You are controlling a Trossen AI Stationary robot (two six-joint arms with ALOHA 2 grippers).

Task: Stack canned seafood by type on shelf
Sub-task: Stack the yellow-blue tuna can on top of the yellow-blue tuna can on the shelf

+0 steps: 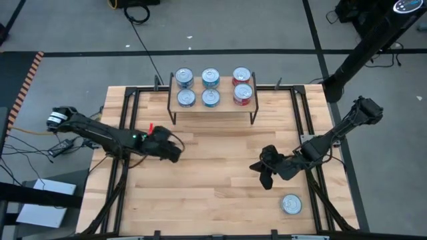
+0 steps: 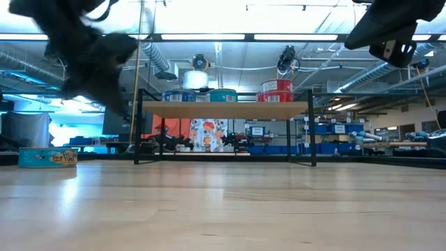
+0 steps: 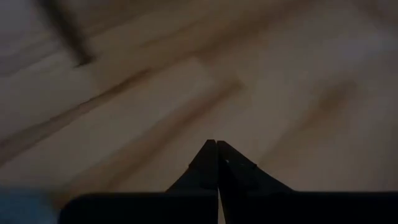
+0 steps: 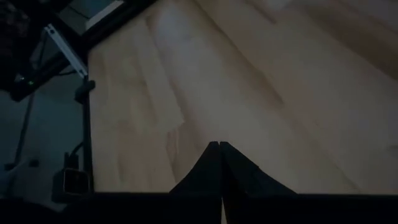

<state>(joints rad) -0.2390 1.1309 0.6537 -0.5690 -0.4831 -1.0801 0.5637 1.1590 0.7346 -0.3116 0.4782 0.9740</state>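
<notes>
When you looked at this moment, most of the job seemed done. The shelf (image 1: 213, 111) stood at the table's far edge with six tins showing from above, in three columns of two: two dark-blue-labelled ones (image 1: 185, 77) on the left, two teal ones (image 1: 211, 78) in the middle, and two red ones (image 1: 241, 75) on the right. The level view showed at least one tin (image 2: 195, 79) sitting a layer higher on the right side, so you could not count the shelf's full load from above.

One loose tin (image 1: 291, 204) remained on the tabletop (image 1: 213, 180) near the front right corner; its label was not visible, so I could not judge which column it belonged on.

Both arms carried nothing. The left gripper (image 1: 175, 152) hovered left of centre with fingers pressed together. The right gripper (image 1: 264, 175), likewise closed, hung near the loose tin.
</notes>
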